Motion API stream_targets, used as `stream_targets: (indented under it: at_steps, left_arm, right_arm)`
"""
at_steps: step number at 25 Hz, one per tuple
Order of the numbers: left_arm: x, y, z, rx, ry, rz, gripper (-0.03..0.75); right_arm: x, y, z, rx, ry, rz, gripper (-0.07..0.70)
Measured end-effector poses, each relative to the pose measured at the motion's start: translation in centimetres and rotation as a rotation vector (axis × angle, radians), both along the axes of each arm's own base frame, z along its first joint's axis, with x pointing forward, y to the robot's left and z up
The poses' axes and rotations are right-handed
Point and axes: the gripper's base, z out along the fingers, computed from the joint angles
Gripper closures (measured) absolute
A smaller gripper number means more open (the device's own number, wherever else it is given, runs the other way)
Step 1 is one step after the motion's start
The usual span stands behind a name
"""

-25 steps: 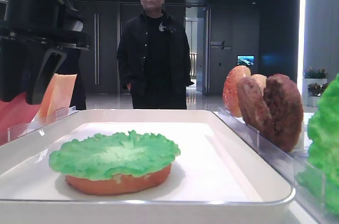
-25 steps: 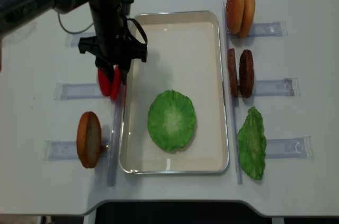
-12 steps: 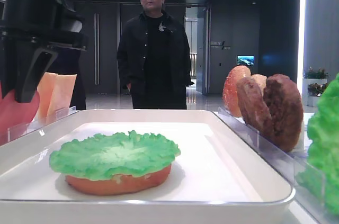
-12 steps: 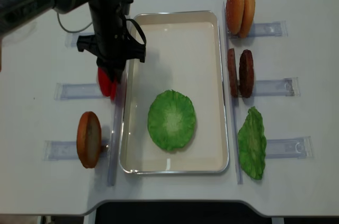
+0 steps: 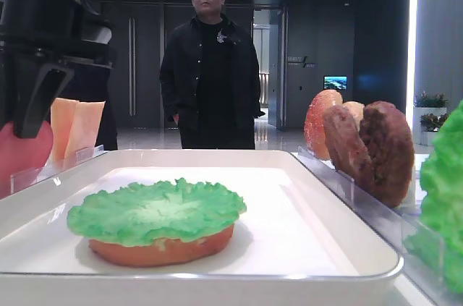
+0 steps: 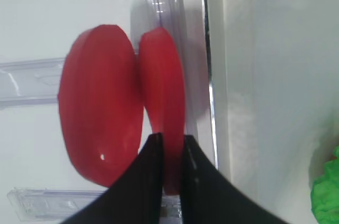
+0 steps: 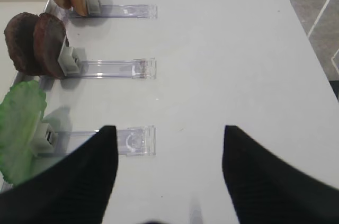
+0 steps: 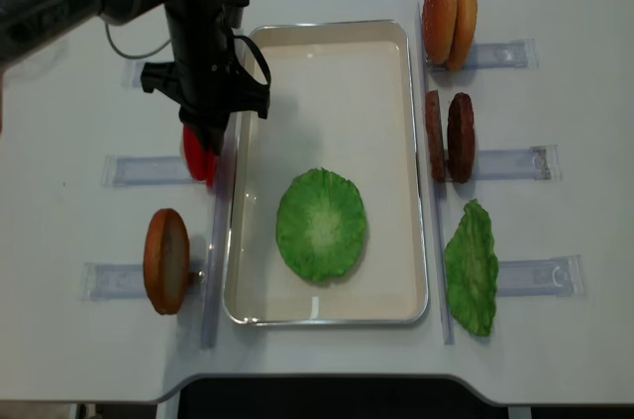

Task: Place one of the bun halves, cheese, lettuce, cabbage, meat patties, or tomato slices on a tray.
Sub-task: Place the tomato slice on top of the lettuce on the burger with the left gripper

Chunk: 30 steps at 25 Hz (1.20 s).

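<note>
Two red tomato slices stand on edge in a clear rack left of the white tray (image 8: 337, 92). My left gripper (image 6: 170, 138) is shut on the tomato slice (image 6: 164, 91) nearer the tray; the other slice (image 6: 100, 123) stands beside it. From above, the left gripper (image 8: 206, 145) hangs straight over that rack. On the tray lies a green lettuce leaf (image 8: 320, 225) on top of a bun half (image 5: 163, 248). My right gripper (image 7: 169, 134) is open above bare table, holding nothing.
Right of the tray, racks hold two bun halves (image 8: 449, 18), two meat patties (image 8: 448, 137) and a lettuce leaf (image 8: 471, 268). Another bun half (image 8: 165, 261) stands at the left front. Cheese slices (image 5: 78, 129) stand behind the left gripper. A person (image 5: 210, 67) stands beyond the table.
My left gripper's jaws have closed from a wide straddle onto the tray-side tomato slice. The right gripper and the items on the tray have not moved.
</note>
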Motion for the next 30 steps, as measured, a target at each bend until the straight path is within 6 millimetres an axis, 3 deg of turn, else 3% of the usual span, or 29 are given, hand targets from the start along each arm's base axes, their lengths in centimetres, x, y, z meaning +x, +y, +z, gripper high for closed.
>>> stream_targets:
  at_steps: [12, 30]
  left_arm:
    - [-0.6, -0.1, 1.9, -0.059, -0.026, -0.008, 0.662]
    - [-2.4, -0.2, 6.4, -0.212, -0.089, -0.010, 0.664]
  right_arm:
    - [0.0, 0.0, 0.0, 0.000, 0.000, 0.000, 0.216]
    - [0.0, 0.0, 0.0, 0.000, 0.000, 0.000, 0.216]
